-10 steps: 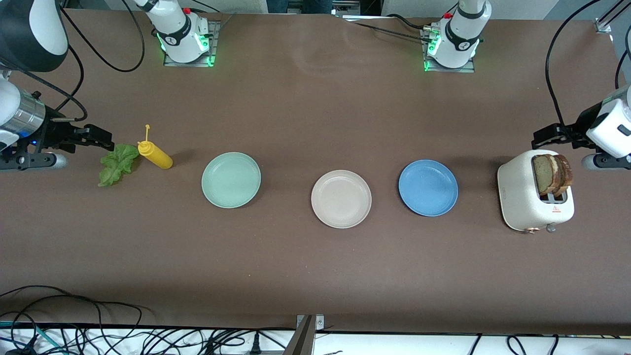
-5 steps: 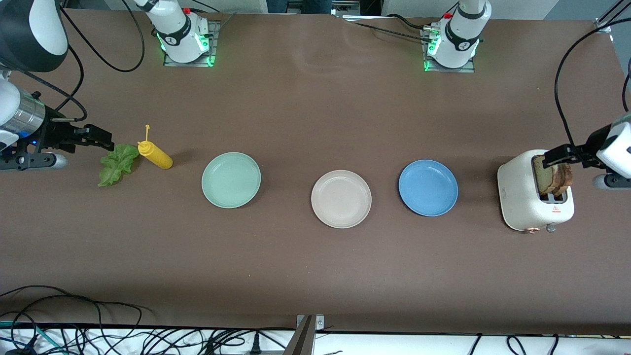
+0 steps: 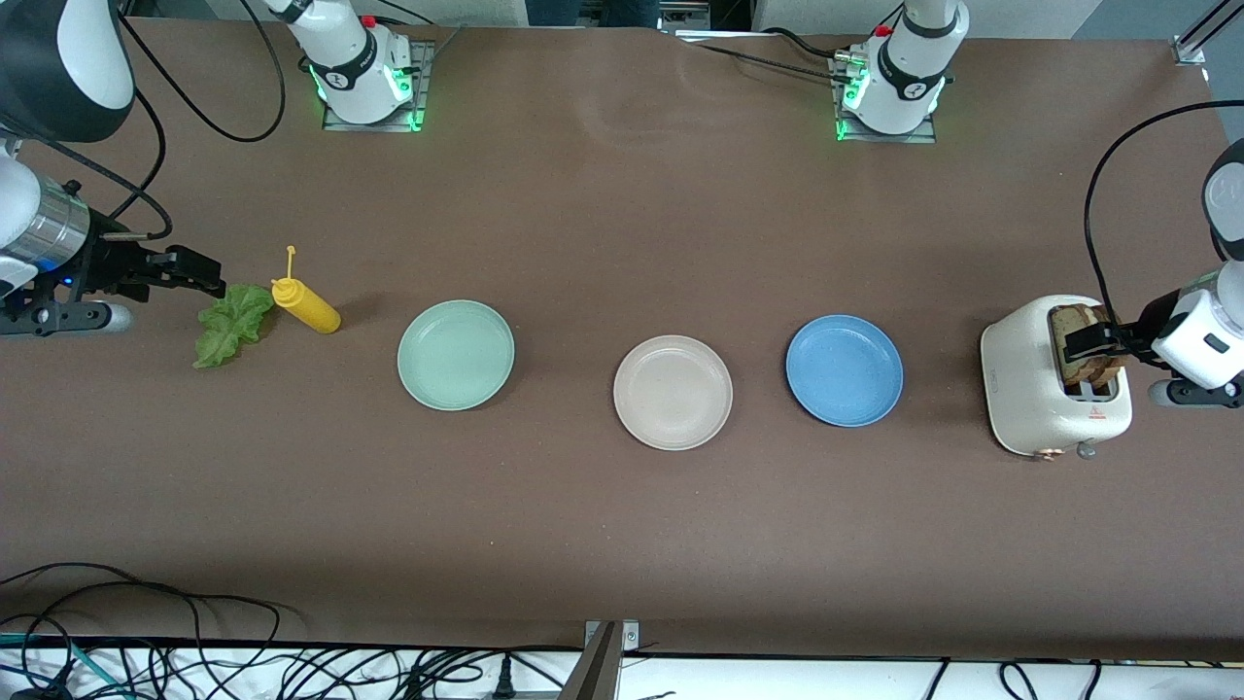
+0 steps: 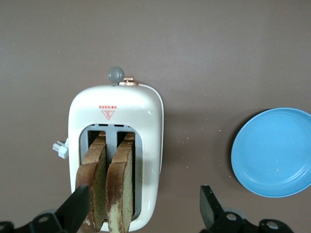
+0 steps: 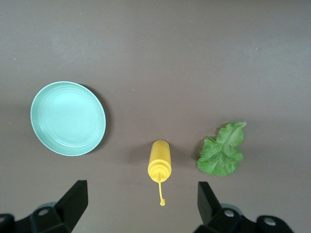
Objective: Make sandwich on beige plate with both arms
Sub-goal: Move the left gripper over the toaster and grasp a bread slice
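Left gripper (image 3: 1093, 342) over toaster (image 3: 1030, 389), fingers spread; right gripper (image 3: 199, 275) waits with fingers apart, above the table just beside the lettuce leaf (image 3: 231, 323).

2 bread slices (image 4: 109, 182) stand upright in the toaster slots at the left arm's end; nothing gripped. Beige plate (image 3: 673, 392) sits bare mid-table, between mint green plate (image 3: 456, 354) and blue plate (image 3: 844, 369). Lettuce lies flat at the right arm's end, yellow squeeze bottle (image 3: 307, 306) on its side between leaf and mint plate.
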